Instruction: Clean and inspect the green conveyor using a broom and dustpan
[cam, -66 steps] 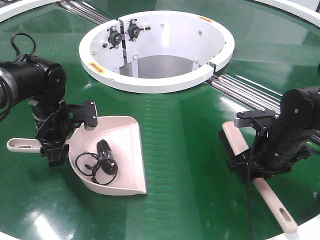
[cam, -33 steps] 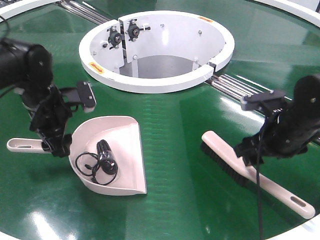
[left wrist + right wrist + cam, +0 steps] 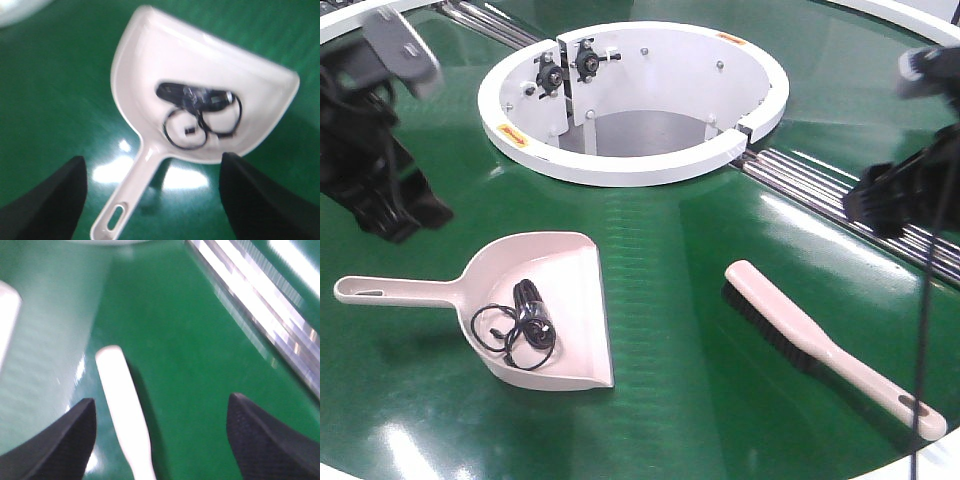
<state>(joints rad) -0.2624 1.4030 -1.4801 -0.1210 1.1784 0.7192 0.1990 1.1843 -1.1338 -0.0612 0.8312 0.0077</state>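
While both your grippers hang open and empty above the green conveyor, the dustpan and the broom lie loose on it, so belt motion could spill the black cable

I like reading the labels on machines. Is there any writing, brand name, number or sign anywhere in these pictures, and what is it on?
No text can be read.
Two small orange-yellow stickers sit on the white ring of the green conveyor, one at its left, one at its upper right: too small to read.
The dustpan and the broom show no markings.
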